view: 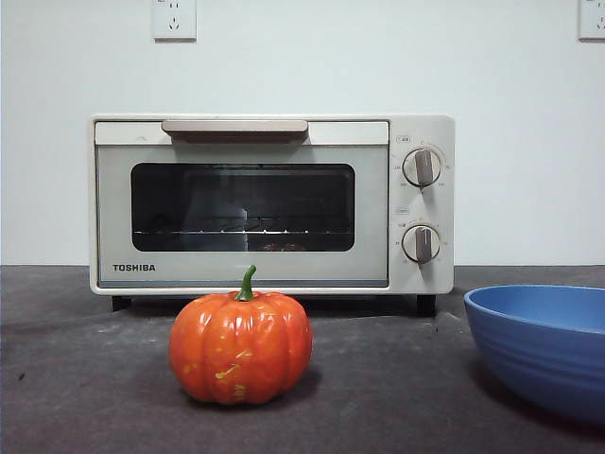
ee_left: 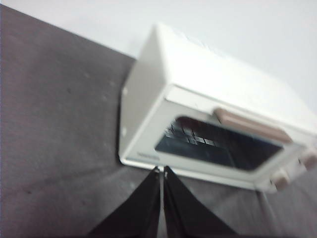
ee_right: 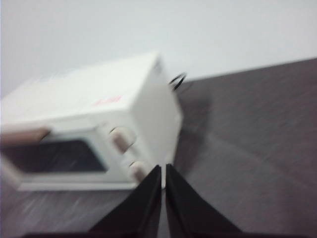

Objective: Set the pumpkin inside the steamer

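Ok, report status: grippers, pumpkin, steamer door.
Left gripper and right gripper both shut, empty, aloft. Pumpkin upright on table before steamer. Steamer door closed, blocking entry.

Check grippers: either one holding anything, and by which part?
Nothing held. Left gripper and right gripper both have jaws shut on nothing, up above the table. The pumpkin sits untouched in front of the steamer, door closed.

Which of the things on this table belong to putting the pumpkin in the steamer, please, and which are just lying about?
Part of the job:
- small glossy orange ribbed pumpkin, on the table in front of the oven
- cream-white boxy Toshiba oven, door closed
- left gripper and right gripper, both shut, holding nothing

Just lying about:
- blue ribbed bowl at the table's edge
- white wall sockets
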Robot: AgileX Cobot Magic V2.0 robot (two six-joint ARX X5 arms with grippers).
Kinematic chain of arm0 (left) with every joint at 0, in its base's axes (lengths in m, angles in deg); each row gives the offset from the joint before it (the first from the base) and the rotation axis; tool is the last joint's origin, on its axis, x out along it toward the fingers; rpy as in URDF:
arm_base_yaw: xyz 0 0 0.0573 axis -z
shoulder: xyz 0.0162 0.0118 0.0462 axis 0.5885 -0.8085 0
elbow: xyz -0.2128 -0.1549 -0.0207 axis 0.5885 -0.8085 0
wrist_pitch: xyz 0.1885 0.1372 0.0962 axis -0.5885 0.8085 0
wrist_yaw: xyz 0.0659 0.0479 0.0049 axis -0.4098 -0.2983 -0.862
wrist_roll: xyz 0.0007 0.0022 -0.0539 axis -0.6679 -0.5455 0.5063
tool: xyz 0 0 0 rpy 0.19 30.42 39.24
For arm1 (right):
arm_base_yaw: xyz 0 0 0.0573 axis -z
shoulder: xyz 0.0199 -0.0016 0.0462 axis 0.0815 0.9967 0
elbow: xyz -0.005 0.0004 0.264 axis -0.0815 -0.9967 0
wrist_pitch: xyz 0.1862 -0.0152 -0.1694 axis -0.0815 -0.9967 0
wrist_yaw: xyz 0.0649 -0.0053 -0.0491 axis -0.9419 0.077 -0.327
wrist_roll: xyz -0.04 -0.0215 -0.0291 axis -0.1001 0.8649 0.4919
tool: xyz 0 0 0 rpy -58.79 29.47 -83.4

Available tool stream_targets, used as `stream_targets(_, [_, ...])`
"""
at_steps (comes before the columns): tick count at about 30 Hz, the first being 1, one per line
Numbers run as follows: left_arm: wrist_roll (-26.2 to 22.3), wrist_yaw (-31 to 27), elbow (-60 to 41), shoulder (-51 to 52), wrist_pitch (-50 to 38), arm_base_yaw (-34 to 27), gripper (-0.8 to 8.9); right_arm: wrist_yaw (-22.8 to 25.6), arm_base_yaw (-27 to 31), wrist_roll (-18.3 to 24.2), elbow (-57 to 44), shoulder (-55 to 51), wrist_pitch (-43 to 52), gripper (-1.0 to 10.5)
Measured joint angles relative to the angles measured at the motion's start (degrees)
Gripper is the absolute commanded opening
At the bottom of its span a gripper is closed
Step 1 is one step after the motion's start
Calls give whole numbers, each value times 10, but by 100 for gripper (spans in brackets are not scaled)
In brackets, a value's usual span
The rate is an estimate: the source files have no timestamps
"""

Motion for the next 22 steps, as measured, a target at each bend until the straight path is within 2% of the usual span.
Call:
stream_targets(6, [-82, 75, 79, -93, 75, 0, 16, -116, 0, 45, 86, 114, -83, 9])
stream_targets(9, [-120, 116, 109, -127, 114, 0, 16, -156, -1, 74, 123, 153, -138, 10])
stream_targets(12, [-152, 148, 122, -148, 146, 0, 16, -170, -8, 103, 146, 175, -188, 9])
stream_targets(15, [-168, 153, 122, -153, 164, 1, 16, -170, -17, 128, 148, 180, -219, 9])
stream_targets(22, [-178, 155, 122, -152, 177, 1, 17, -170, -22, 156, 148, 180, -235, 11])
